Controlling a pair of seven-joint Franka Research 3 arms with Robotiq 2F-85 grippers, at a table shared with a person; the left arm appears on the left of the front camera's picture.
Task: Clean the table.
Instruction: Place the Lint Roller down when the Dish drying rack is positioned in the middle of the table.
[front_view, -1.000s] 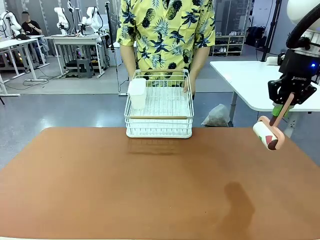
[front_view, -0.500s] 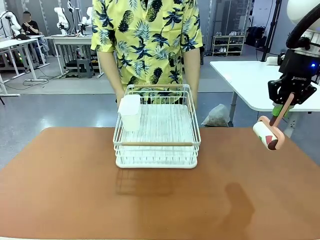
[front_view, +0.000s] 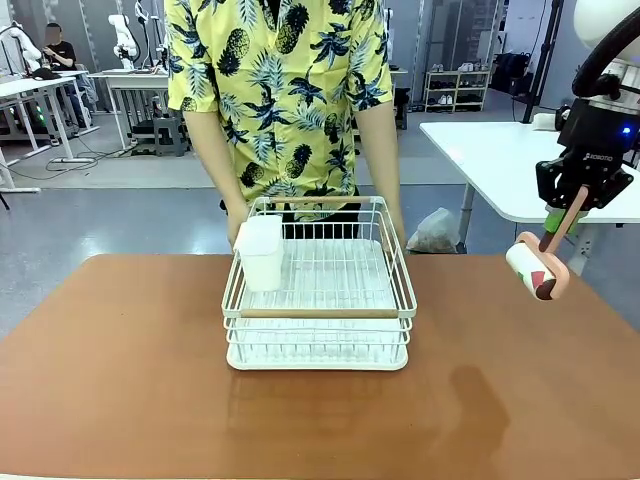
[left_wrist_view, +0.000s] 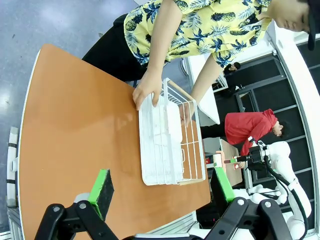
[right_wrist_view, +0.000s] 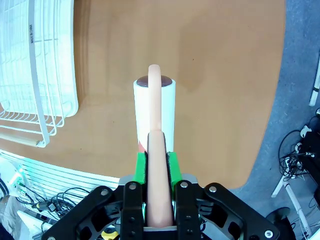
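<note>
Rack (front_view: 318, 300) pushed nearer across table (front_view: 120, 380) | right pincer (front_view: 556, 216), marked ROBOTIQ, clamps lint roller (front_view: 531, 270) | left pincer (left_wrist_view: 163, 186) agape

Dish rack (front_view: 318, 300) on the table (front_view: 120, 380), to the left of the right pincer (front_view: 556, 220) and lower.
The roller (front_view: 533, 268), clamped in that pincer, hangs below it over the table's right part. A cup (front_view: 262, 250) stands in the rack's far-left corner. The person's hands (front_view: 236, 230) hold the rack's far rim, ahead of the left pincer (left_wrist_view: 163, 185).
</note>
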